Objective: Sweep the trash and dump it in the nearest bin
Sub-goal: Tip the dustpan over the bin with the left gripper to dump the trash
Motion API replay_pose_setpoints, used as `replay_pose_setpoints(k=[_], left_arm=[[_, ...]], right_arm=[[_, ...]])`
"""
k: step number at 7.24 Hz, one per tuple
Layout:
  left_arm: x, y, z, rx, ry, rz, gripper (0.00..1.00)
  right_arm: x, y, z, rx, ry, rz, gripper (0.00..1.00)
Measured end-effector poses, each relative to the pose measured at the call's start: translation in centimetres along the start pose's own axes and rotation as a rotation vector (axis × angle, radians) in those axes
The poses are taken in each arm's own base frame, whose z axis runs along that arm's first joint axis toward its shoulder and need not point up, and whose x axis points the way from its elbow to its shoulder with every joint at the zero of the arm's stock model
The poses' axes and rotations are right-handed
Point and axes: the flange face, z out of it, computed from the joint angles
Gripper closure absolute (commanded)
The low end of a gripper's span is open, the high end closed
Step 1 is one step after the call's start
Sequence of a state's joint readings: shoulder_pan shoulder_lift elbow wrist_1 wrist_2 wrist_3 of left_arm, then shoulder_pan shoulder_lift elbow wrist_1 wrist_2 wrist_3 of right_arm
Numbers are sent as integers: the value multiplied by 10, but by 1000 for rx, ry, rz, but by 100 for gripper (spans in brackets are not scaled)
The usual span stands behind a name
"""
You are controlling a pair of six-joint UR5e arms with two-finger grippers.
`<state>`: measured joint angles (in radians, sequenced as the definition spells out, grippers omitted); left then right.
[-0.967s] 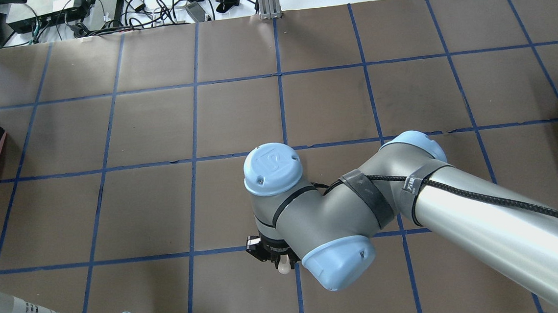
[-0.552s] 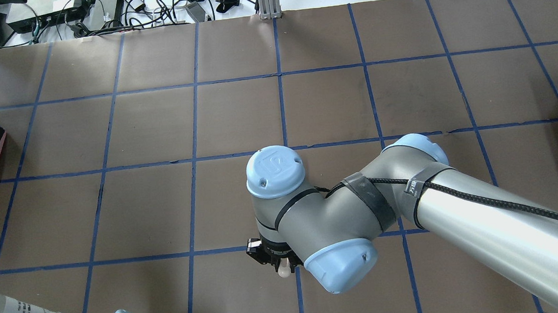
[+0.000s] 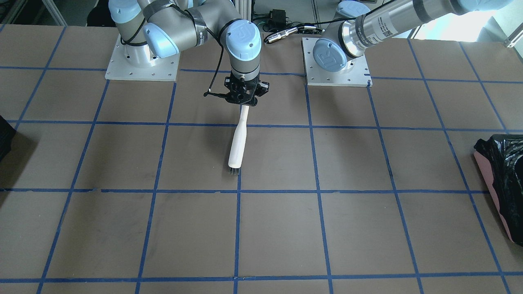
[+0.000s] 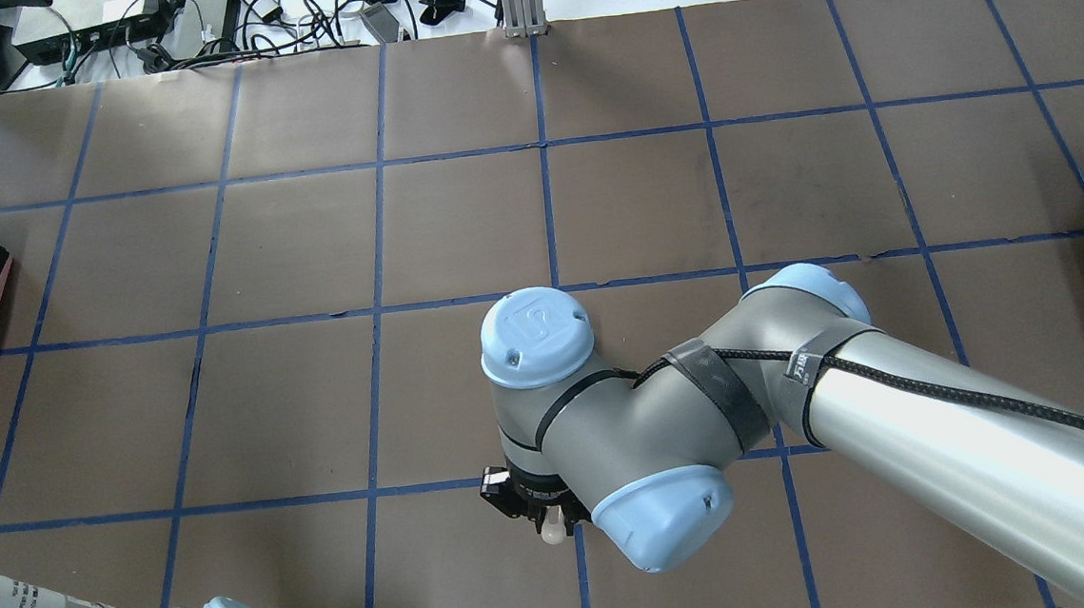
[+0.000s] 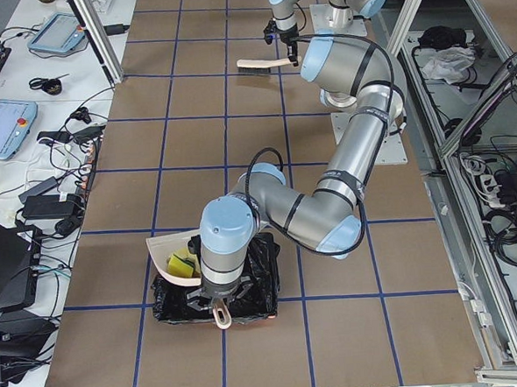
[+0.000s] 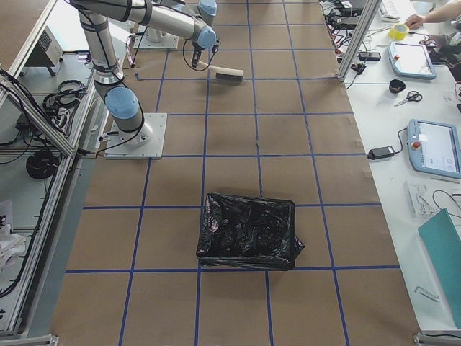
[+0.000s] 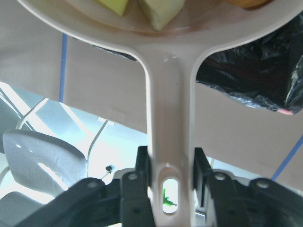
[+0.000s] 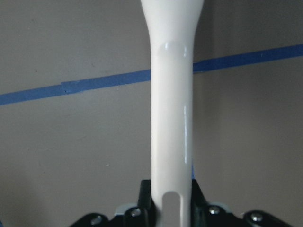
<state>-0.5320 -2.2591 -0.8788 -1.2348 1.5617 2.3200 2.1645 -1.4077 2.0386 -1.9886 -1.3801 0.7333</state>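
One worktop [image 4: 630,202]: brown, taped in blue squares; a strip of it is seen under the left pincer [image 7: 171,163], on the handle's left in the wrist view.
Bin [image 5: 258,300]: pink-sided and lined with a black bag; it lies below and ahead of the left pincer, mostly on the handle's right.
Dustpan [image 7: 170,109]: its handle is clamped between the left pincer's fingers, and the pan reaches forward over the bin's edge.
Brush [image 3: 238,147]: gripped by its handle in the right pincer [image 3: 242,98] and reaching away from it, well apart from the bin; it is best left out of the dump.
Trash [image 7: 161,12]: yellow-green pieces and a brown lump are carried in the pan, ahead of the left pincer.
Dump: judged not yet made. The pan should first be centred over the bag's opening, then tipped slowly lip-down, so that nothing is spilt past the rim.
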Motion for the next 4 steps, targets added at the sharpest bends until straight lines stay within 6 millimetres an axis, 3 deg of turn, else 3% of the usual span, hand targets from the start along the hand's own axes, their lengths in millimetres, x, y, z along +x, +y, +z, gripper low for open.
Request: replay_pose_setpoints(k=[2,3,4], left_arm=[[-13,17,-14,-83,-62,67,100],[-19,24,-21,-121,-80,83,100],[-22,29,-26,-158,-97,92,100]], right_arm=[[1,0,3,-4,5,3,98],[1,0,4,-5,6,5,74],[1,-1,4,-5,8,6,38]])
